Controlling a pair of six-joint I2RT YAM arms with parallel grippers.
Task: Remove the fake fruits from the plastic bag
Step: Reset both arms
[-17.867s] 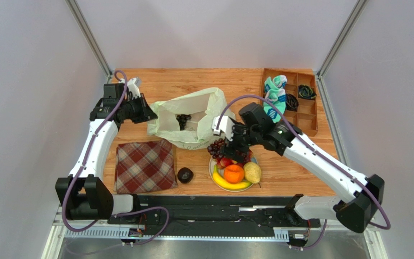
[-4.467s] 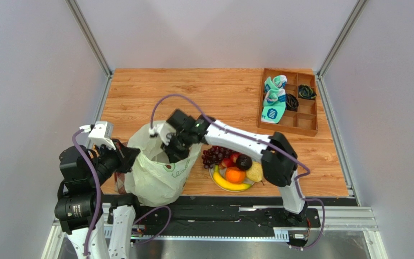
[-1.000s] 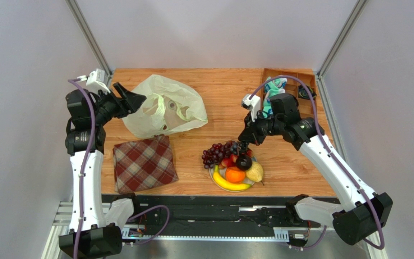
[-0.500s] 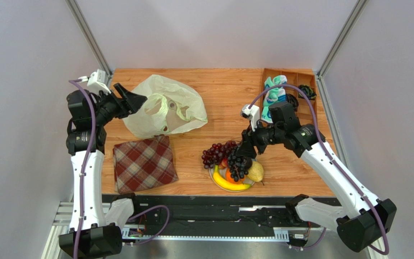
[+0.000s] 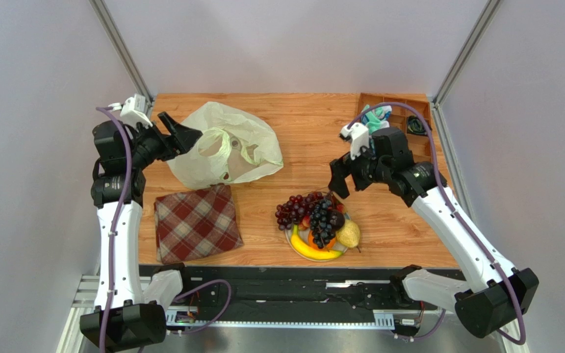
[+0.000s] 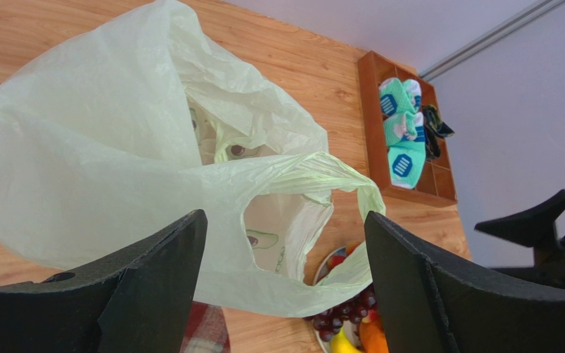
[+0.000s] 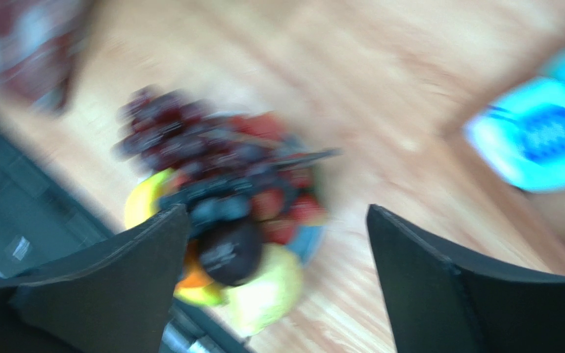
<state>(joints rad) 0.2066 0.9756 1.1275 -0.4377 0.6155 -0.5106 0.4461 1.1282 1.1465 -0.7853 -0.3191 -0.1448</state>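
The left claw [image 5: 190,137] stands with its jaws wide apart and clamps nothing. Directly ahead of its fingertips lies the thin, crinkly, pale cream-green translucent plastic bag [image 5: 226,151], slumped on the wooden tabletop [image 5: 300,118]. In the left wrist view the bag [image 6: 79,162] fills the space beyond and between the two black fingers [image 6: 156,283], its loop handles and mouth toward the far side of the claw. Whether the fingertips touch the film cannot be told.

The right claw [image 5: 341,175] hangs above the tabletop, jaws wide apart and empty. Below it and slightly toward the arm bases sit the glossy plastic fake fruits in one heap: the dark purple grape bunch [image 5: 322,219] on top, the red grape bunch [image 5: 291,209] to its left, the yellow banana [image 5: 315,254] and the yellowish pear [image 5: 349,235]. The heap is well apart from the bag.

A red plaid cloth [image 5: 197,224] lies on the near side of the left claw.
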